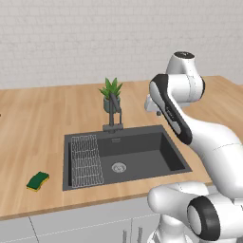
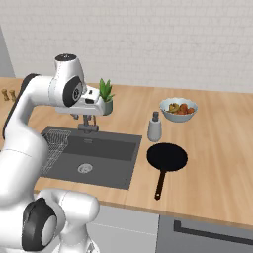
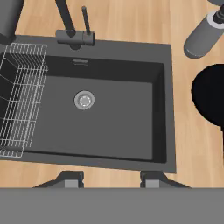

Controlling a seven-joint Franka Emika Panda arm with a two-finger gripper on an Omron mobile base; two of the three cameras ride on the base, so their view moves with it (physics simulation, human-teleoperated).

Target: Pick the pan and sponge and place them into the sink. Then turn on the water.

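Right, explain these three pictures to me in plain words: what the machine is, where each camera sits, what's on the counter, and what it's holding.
The machine is a white robot arm on a base that can drive, standing at a wooden kitchen counter. Two pictures come from cameras on the base, one behind the arm to its left and one to its right. The third comes from a camera on the hand and looks down into the sink.

The sink is a dark basin with a wire rack, a drain and a faucet, and no water is running. Left of it lies a green and yellow sponge. To the right sit a black frying pan, a grey soap dispenser and a bowl of food. A potted plant stands behind the faucet.

The gripper hangs over the sink with its jaws apart, holding nothing.
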